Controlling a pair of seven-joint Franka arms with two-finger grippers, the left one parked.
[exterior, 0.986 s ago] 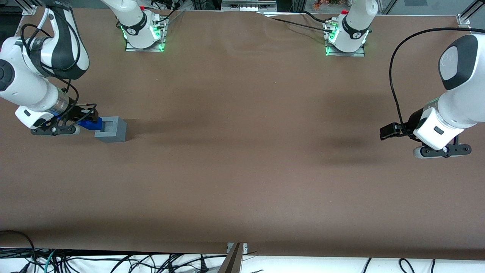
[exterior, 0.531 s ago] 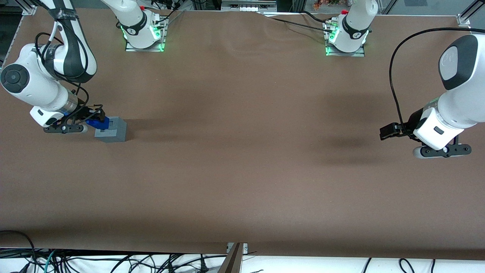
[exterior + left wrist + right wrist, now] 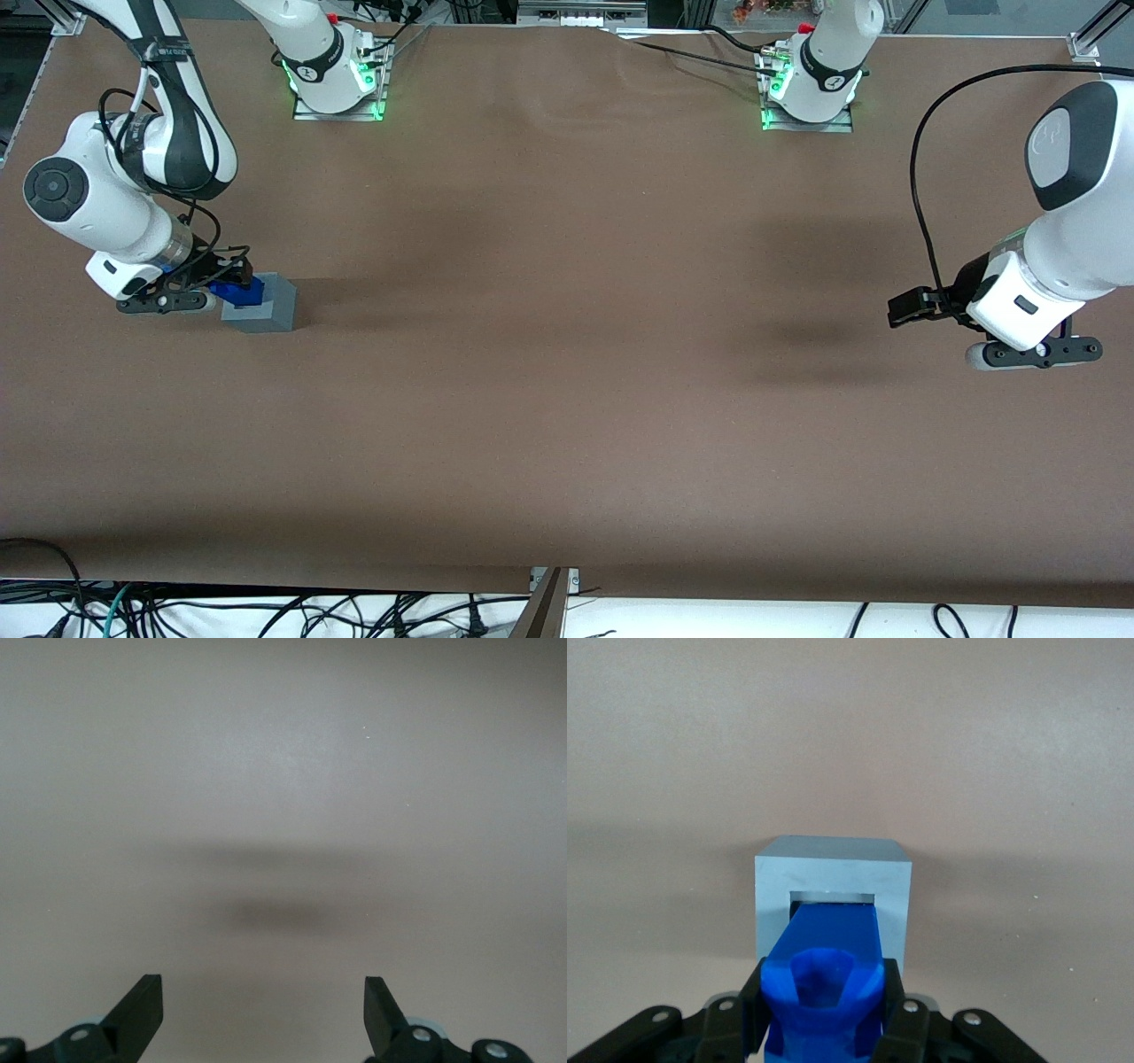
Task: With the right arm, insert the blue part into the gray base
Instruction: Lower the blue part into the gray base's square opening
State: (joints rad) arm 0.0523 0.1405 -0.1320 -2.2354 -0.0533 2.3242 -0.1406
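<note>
Brown matte tabletop [image 3: 567,354]. Light-gray plastic cube base [image 3: 262,307], square socket upward. Small bright-blue plastic block [image 3: 828,957], clamped between black two-finger gripper [image 3: 824,1019], poised directly over base's socket, lower end apparently entering, aligned for insertion.

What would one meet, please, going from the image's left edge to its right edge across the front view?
Right arm → gripper holding the blue part → gray base → bare brown table → parked arm.
</note>
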